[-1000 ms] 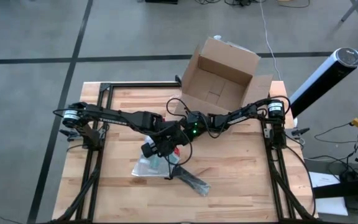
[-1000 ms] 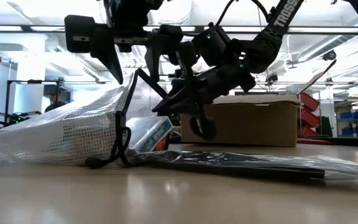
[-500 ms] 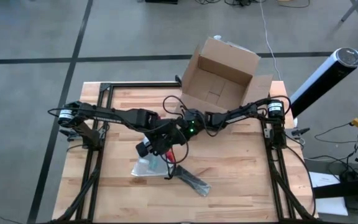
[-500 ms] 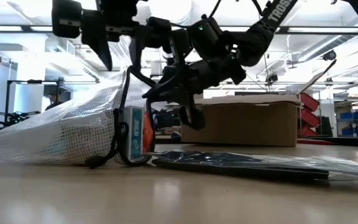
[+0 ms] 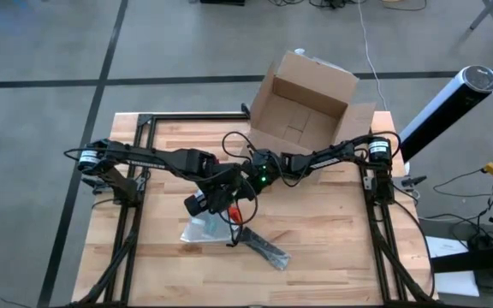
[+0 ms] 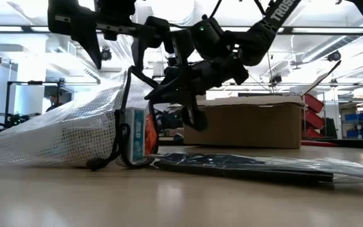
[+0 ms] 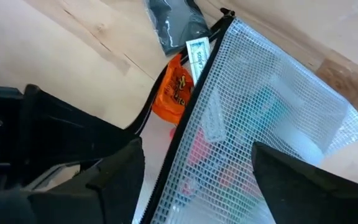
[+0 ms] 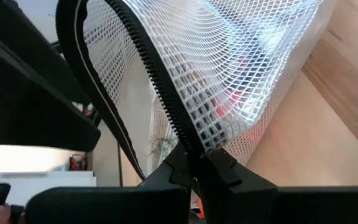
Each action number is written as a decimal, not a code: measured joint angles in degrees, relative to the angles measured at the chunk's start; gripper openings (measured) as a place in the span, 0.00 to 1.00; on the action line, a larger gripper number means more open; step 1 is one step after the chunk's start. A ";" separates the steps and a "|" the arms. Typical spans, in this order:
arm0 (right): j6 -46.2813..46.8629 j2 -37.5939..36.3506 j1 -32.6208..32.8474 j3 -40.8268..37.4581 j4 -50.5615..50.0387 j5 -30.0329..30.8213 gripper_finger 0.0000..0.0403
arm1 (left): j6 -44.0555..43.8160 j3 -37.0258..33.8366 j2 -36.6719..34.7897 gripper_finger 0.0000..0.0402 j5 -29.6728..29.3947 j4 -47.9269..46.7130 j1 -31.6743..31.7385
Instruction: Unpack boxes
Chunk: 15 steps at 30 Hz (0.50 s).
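Note:
A clear mesh zip pouch [image 6: 55, 135] lies near the table's middle [image 5: 202, 228], its open mouth edge raised. My right gripper [image 5: 245, 190] is shut on that edge. My left gripper [image 6: 115, 50] hangs open above the mouth, one finger on either side of the raised zip edge [image 7: 194, 124], touching nothing. A teal-and-white box [image 6: 138, 135] stands upright in the pouch's mouth, beside an orange packet. The brown cardboard box [image 5: 302, 107] stands open at the table's far edge, with bare cardboard showing inside. My right gripper pinches one side of the pouch's zip edge [image 8: 188, 146] between its two fingers, at the open mouth. The fingers come slanting down from the table's right. That edge is lifted and the mesh [image 8: 229, 74] is drawn taut below it. The pouch's far end rests on the table.
A flat black packet [image 5: 264, 248] lies on the table just right of the pouch, toward the near edge. Black arm frames [image 5: 131, 214] run along the table's left and right sides. A white-and-black cylinder [image 5: 448, 103] stands off the far right corner.
My left gripper has risen and gone a little toward the table's left edge, and its fingers stand wider than half a second ago. The teal-and-white box, tilted in the pouch's mouth a second ago, now stands upright there. My right gripper has lifted the zip edge slightly.

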 joint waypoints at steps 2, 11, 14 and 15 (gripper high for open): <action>-0.32 -0.01 0.00 0.14 0.08 -0.48 0.00 | -0.40 0.00 -0.51 0.69 0.00 -0.54 0.00; -0.61 0.03 -0.13 -0.26 -0.01 -2.31 0.00 | -0.13 -1.50 -1.60 0.69 0.05 -1.51 -0.15; -0.59 0.07 -0.13 -0.41 -0.07 -3.00 0.00 | 0.50 -2.43 -1.68 0.69 0.07 -0.49 -0.15; -0.59 0.07 -0.13 -0.41 -0.04 -3.07 0.00 | 0.54 -2.61 -1.68 0.69 0.07 -0.22 -0.15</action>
